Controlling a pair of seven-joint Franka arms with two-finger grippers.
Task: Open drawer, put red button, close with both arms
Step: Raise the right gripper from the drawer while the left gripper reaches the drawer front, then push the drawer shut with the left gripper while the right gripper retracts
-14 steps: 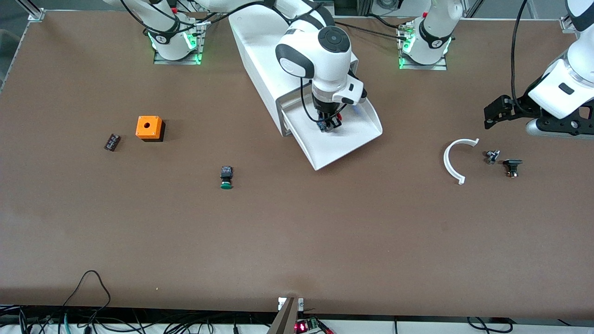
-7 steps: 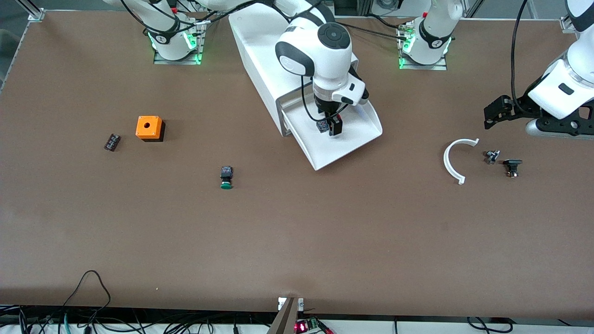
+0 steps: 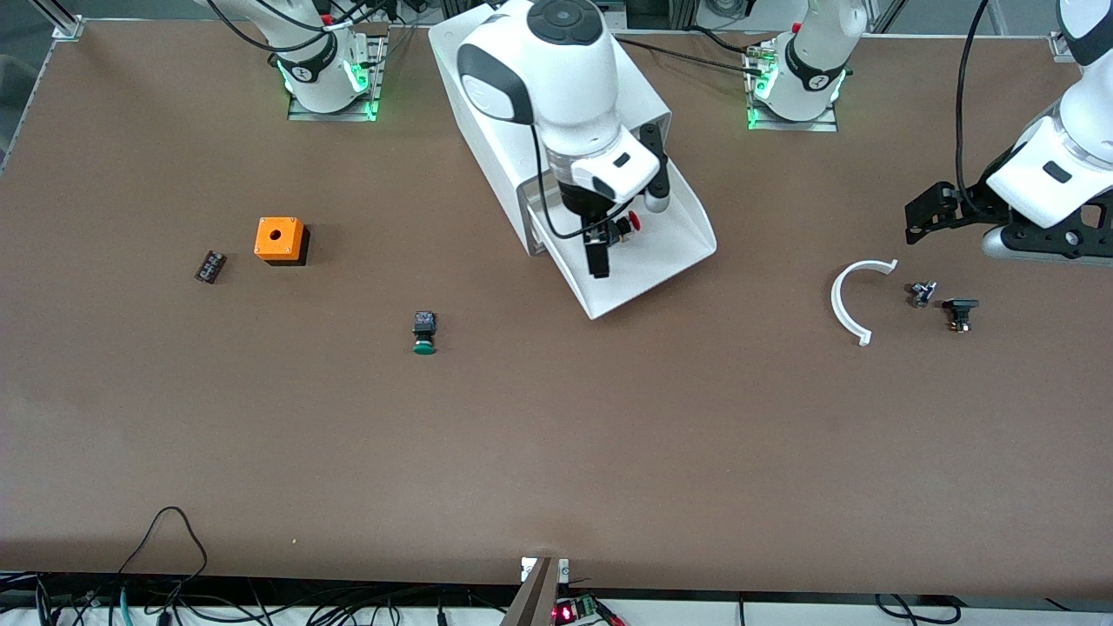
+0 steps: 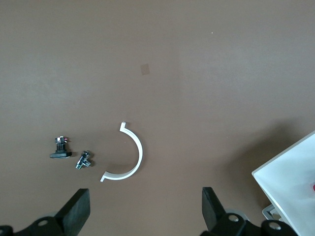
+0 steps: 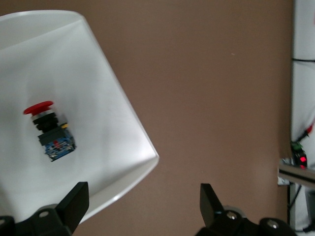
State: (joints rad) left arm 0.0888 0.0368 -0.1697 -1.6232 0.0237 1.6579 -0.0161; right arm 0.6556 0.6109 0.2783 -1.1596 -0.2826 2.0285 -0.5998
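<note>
front view: the right gripper (image 3: 598, 252), fingers apart and empty, hangs over the open drawer (image 3: 661, 261) at upper centre, half hiding the red button (image 3: 629, 223) inside. the left gripper (image 3: 923, 213) waits at the right edge.
left wrist view: its fingers (image 4: 78, 210) spread wide over a white arc (image 4: 129, 160) at lower left.
right wrist view: the button lies alone in the tray.

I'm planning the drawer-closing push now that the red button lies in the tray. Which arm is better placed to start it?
The right. Its open right gripper hangs over the open drawer, well above the red button lying in it. The left gripper waits, open, over the table by the white curved piece, toward the left arm's end.
</note>
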